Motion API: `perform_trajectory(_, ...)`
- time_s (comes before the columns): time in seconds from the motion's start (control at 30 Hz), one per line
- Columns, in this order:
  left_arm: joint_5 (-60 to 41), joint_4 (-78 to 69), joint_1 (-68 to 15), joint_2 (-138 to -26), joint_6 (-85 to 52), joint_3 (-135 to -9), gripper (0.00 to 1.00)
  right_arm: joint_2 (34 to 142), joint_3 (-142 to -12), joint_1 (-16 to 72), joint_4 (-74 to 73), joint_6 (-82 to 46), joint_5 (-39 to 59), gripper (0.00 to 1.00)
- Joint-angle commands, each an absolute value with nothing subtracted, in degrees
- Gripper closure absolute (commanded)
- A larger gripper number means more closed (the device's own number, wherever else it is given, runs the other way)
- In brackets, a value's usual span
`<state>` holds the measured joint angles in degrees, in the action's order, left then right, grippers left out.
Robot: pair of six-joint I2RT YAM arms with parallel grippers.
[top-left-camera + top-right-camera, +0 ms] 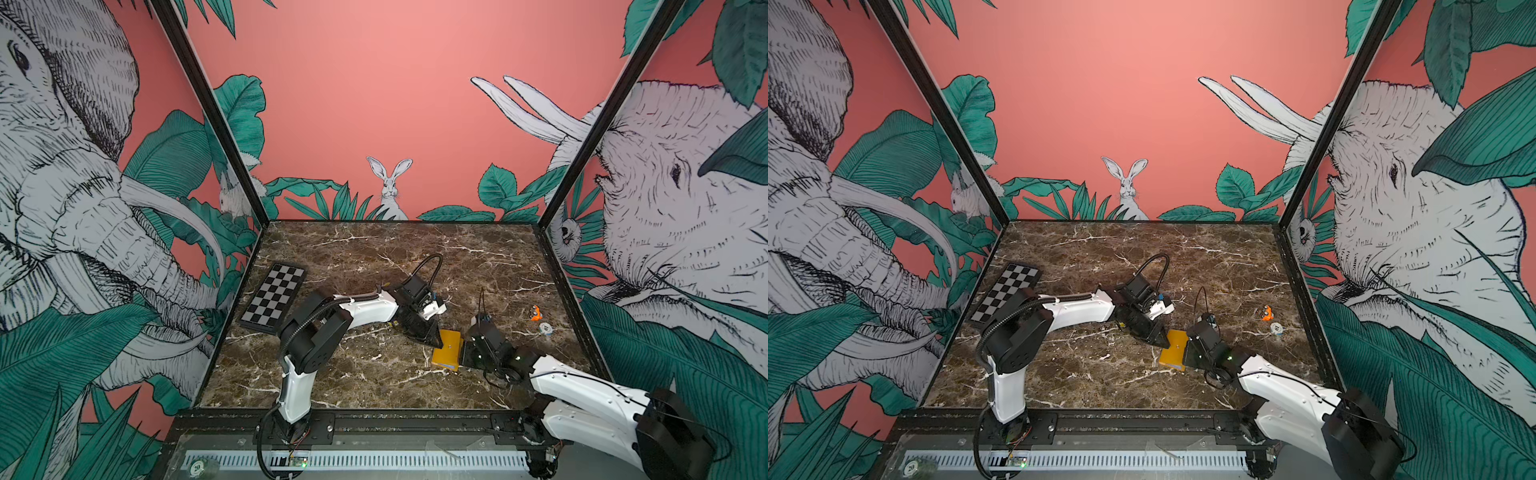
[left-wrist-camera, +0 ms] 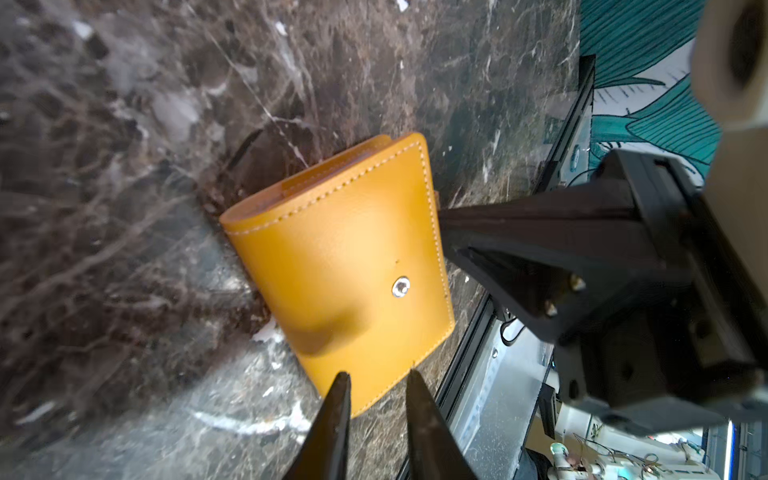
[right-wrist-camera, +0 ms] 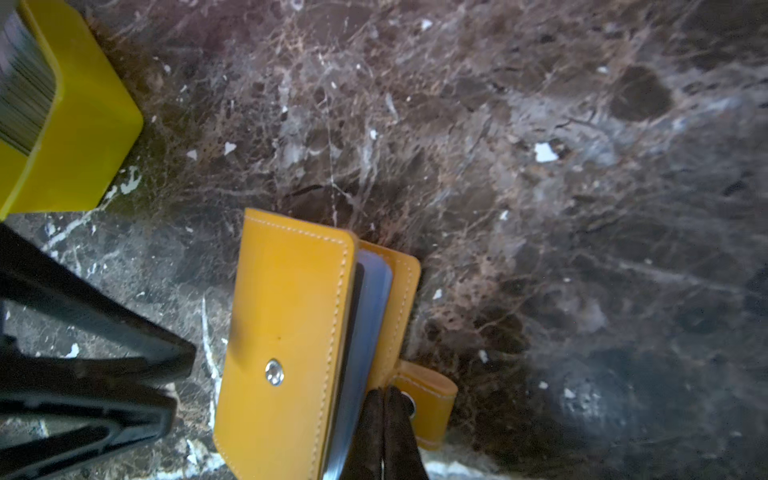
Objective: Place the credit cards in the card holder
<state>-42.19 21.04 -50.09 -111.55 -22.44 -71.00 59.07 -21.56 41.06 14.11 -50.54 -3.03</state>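
Note:
The card holder, an orange-yellow wallet with a snap stud, lies on the marble between both arms. Its top cover is lifted a little and clear sleeves show inside. My left gripper hovers at the far-left edge of the card holder, jaws narrowly open with nothing between them. My right gripper is shut, tips against the back cover beside the snap tab; whether they pinch it I cannot tell. The credit cards show as grey edges in a yellow tray.
A checkerboard plate lies at the left wall. A small orange object and a small white round one sit at the right. The black front rail runs in front of the card holder's near side.

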Motion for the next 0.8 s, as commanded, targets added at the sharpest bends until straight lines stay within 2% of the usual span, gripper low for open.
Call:
perform_trajectory(0.0, -42.8, 19.0, -50.2, -110.7, -24.9, -70.3, 0.75, 60.8, -22.0, 39.4, 15.6, -48.6, -2.6, 1.0)
perform_trajectory(0.33, -41.4, 16.2, -51.2, -111.8, -28.2, -70.2, 0.76, 63.0, -25.5, 36.9, 14.6, -44.0, -0.5, 1.0)
perform_trajectory(0.77, -34.9, 20.0, -52.0, -113.1, -25.6, -74.9, 0.79, 65.2, -28.8, 33.7, 17.4, -36.3, 4.1, 1.0)
